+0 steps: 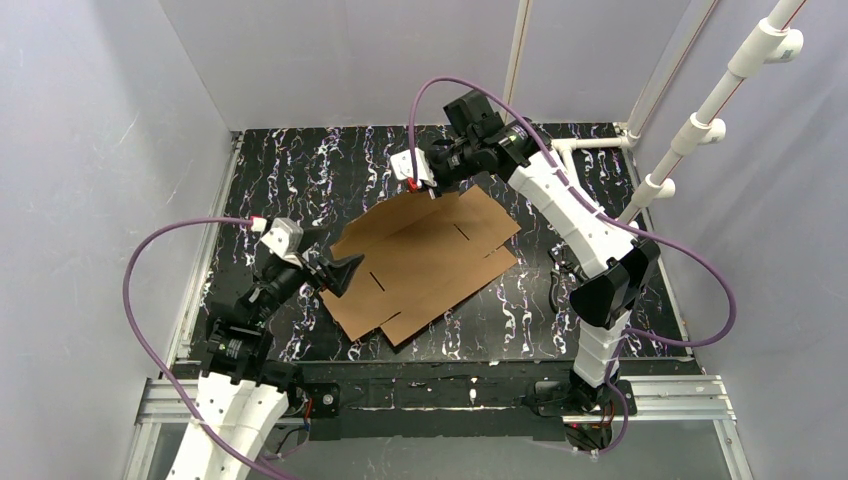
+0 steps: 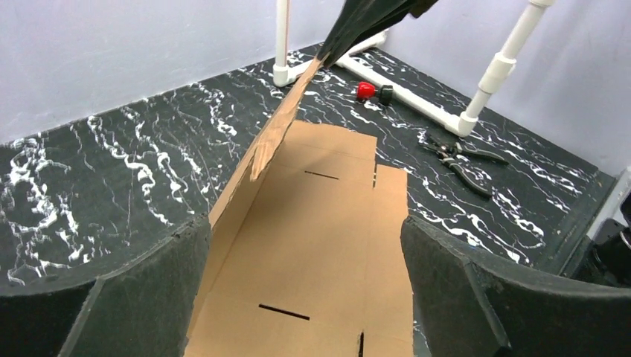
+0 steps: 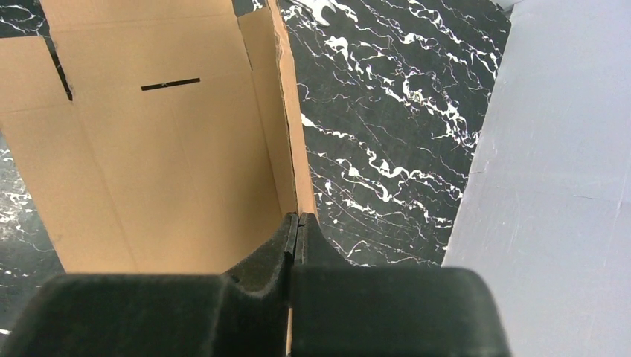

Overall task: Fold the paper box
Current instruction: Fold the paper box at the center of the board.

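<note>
Our right claw (image 3: 298, 225) pinches shut on the raised edge flap of the paper box (image 1: 425, 262), upper centre of the overhead frame. Our left claw (image 1: 338, 272) gapes wide at the sheet's left end. The box lies mid-frame on the marbled table (image 1: 300, 180).

A black tabletop (image 1: 300, 180) veined with white, like marble, carries everything. The paper box (image 1: 430, 265), a flat brown cardboard sheet with slots, lies near its middle, with one long edge flap raised off the surface. Dark pliers (image 2: 452, 154) lie to its right. Near the far right corner, a small red-and-black object (image 2: 372, 92) rests just beside a white pipe (image 2: 417, 98).
</note>
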You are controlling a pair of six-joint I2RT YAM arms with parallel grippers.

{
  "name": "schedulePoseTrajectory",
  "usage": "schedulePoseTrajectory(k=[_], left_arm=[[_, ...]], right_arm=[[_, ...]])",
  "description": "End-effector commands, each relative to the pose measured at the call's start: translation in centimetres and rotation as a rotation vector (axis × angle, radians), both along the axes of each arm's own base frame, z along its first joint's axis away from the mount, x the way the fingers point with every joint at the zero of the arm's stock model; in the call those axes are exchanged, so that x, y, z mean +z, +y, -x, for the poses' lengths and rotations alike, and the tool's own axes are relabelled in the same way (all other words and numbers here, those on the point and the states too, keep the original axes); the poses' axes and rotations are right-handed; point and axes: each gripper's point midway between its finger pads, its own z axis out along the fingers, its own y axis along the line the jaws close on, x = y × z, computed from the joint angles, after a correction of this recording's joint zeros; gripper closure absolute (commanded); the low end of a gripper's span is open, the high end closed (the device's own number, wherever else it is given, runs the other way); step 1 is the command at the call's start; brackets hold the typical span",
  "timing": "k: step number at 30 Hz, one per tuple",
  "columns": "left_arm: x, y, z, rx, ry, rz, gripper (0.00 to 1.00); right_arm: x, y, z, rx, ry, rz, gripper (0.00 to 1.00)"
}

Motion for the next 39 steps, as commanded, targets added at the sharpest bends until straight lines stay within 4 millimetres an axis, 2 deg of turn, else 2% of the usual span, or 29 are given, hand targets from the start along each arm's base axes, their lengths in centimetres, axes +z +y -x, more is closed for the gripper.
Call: schedulePoseTrajectory(k=[1, 6, 10, 15, 19, 22, 27, 28, 31, 32, 34, 36, 37, 39], left_arm=[[3.0, -1.1, 1.6, -0.118, -0.091, -0.092, 0.02], [4.3, -2.7, 1.4, -0.231, -0.143, -0.155, 0.02], [4.5, -3.7, 0.4, -0.265, -0.182, -0.232, 0.02], [3.6, -4.1, -2.3, -0.255, -0.282, -0.395, 0.04], [3.6, -4.7, -5.2, -0.222, -0.279, -0.409, 0.12], [3.9, -5.3, -6.3, -0.226, -0.250, -0.386, 0.30], [2.9, -5.3, -7.7, -0.198, -0.208, -0.401, 0.51], [2.8, -5.3, -7.7, -0.195, -0.204, -0.402, 0.58], [2.7, -5.2, -7.8, -0.180, -0.189, -0.397, 0.92], [2.6, -5.1, -7.8, -0.171, -0.183, -0.397, 1.00], [2.3, -4.8, -7.9, -0.146, -0.165, -0.394, 1.00], [2.0, -4.0, -7.9, -0.098, -0.142, -0.384, 1.00], [1.9, -3.4, -7.9, -0.062, -0.132, -0.381, 1.00], [1.4, -2.6, -7.4, -0.021, -0.113, -0.361, 1.00]], right_arm=[[1.6, -0.3, 0.8, -0.024, 0.023, -0.034, 0.99], [1.7, -0.1, 0.6, -0.038, 0.033, -0.043, 0.99], [2.0, 0.0, 0.4, -0.046, 0.035, -0.053, 0.99], [2.1, 0.1, 0.6, -0.043, 0.041, -0.060, 0.99], [2.2, 0.0, 0.6, -0.045, 0.037, -0.060, 0.99], [2.1, -0.1, 0.6, -0.047, 0.036, -0.059, 0.99], [2.0, 0.0, 0.7, -0.043, 0.044, -0.061, 0.99], [2.0, 0.0, 0.7, -0.043, 0.045, -0.061, 0.99], [1.9, 0.1, 0.6, -0.051, 0.049, -0.061, 0.99], [1.9, 0.1, 0.6, -0.056, 0.050, -0.063, 0.99], [1.9, 0.0, 0.6, -0.070, 0.063, -0.068, 0.88], [2.4, 0.0, 0.4, -0.106, 0.074, -0.086, 0.71], [2.7, -0.1, 0.3, -0.127, 0.081, -0.095, 0.61], [3.9, -0.7, 0.4, -0.172, 0.112, -0.131, 0.31]])
